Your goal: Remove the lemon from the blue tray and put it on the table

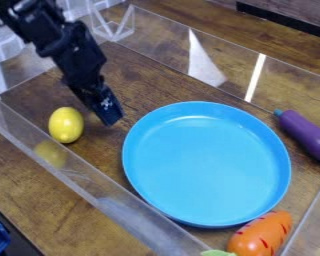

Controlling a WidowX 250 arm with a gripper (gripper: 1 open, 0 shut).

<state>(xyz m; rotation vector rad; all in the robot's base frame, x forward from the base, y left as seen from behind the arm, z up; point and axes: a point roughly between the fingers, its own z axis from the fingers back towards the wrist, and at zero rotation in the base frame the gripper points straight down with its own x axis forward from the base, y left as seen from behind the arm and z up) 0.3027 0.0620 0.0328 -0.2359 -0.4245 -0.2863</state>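
The small yellow lemon (67, 124) lies on the dark wood table (156, 75), just left of the large round blue tray (203, 165), which holds nothing. My black gripper (109, 112) hangs tilted downward between the lemon and the tray's left rim, close to the lemon's right side and apart from it. Nothing is between its fingers. They read as one dark mass, so their spacing is unclear.
A purple eggplant toy (310, 135) lies at the tray's right. An orange carrot-like toy (263, 236) sits at the tray's front right. Clear acrylic walls (69, 170) run along the front left and back, close to the lemon.
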